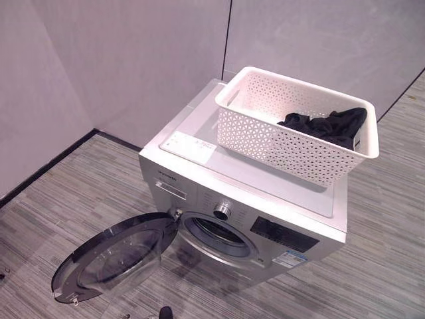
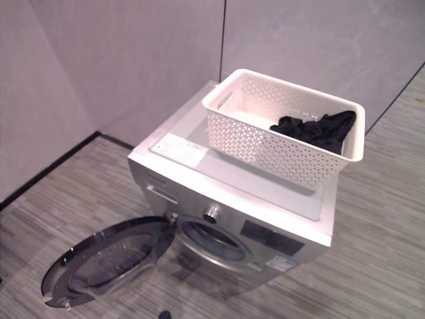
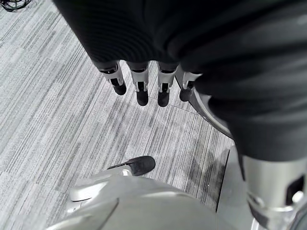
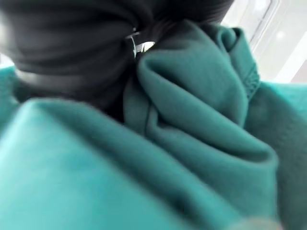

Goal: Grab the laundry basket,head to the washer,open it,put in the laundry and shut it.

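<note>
You've got the washer (image 1: 252, 199) door (image 1: 113, 256) open at 7 o'clock, basket (image 1: 292, 126) on top holding dark laundry (image 1: 329, 126), right hand (image 4: 72, 43) bunching teal cloth (image 4: 192, 120), left hand (image 3: 144, 81) fingers straight; loading and shutting remain.

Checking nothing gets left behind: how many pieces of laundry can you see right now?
2. A black garment lies in the white basket on top of the washer. A teal garment is bunched against the right hand. More may be hidden under the black one.
</note>
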